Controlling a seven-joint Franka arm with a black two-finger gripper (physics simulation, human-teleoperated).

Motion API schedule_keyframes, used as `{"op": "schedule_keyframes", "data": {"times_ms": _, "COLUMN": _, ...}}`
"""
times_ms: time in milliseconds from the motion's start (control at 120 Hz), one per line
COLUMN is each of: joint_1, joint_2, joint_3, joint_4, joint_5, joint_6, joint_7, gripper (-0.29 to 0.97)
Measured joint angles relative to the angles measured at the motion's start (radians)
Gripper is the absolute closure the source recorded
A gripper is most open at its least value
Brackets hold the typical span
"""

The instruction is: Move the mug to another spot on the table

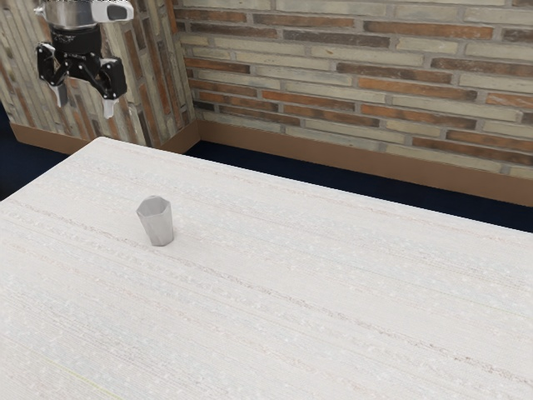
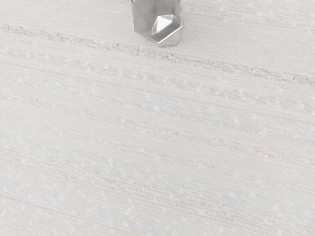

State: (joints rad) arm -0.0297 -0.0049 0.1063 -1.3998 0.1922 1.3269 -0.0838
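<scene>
- The surface (image 1: 333, 317) is pale with fine lines like wood. The part of it nearer than the mug is bare.
- The mug (image 1: 156, 221) stands upright on the surface. It is a small grey cup with flat facets and its mouth up, and I see no handle on it.
- In the wrist view the mug (image 2: 157, 22) is seen from above at a slant, with bare surface (image 2: 157, 147) beside it.
- Nothing touches the mug.
- The tool (image 1: 85, 102) hangs high above the surface, beyond the mug and well apart from it. Its two fingers point down and stand wide from each other, with nothing between them.
- Beyond the mug and the tool there is a brick wall (image 1: 350, 75). A strip of dark floor (image 1: 350, 171) lies at the foot of it.
- The step in hand, as I judge it, is the approach. The mug is not yet grasped, so the task is at its beginning.
- The next move, I think, calls for bringing the tool over the mug and then down, with one finger on each of two opposite sides.
- The cup looks a little narrower toward its base, so a grip that is too low or too weak may let it slip or tip.
</scene>
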Motion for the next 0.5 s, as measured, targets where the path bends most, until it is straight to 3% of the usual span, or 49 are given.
{"op": "schedule_keyframes", "data": {"times_ms": 117, "joint_1": -0.059, "joint_2": -0.006, "joint_3": -0.003, "joint_4": -0.029, "joint_5": 0.004, "joint_6": 0.062, "joint_7": -0.020, "gripper": 0.00}}
{"op": "schedule_keyframes", "data": {"times_ms": 242, "joint_1": -0.089, "joint_2": 0.081, "joint_3": -0.001, "joint_4": -0.026, "joint_5": 0.001, "joint_6": 0.161, "joint_7": -0.046, "gripper": 0.00}}
{"op": "schedule_keyframes", "data": {"times_ms": 383, "joint_1": 0.141, "joint_2": 0.207, "joint_3": 0.031, "joint_4": -0.018, "joint_5": -0.111, "joint_6": 0.245, "joint_7": -0.167, "gripper": 0.00}}
{"op": "schedule_keyframes", "data": {"times_ms": 500, "joint_1": 0.218, "joint_2": 0.333, "joint_3": 0.034, "joint_4": 0.033, "joint_5": -0.156, "joint_6": 0.281, "joint_7": -0.261, "gripper": 0.00}}
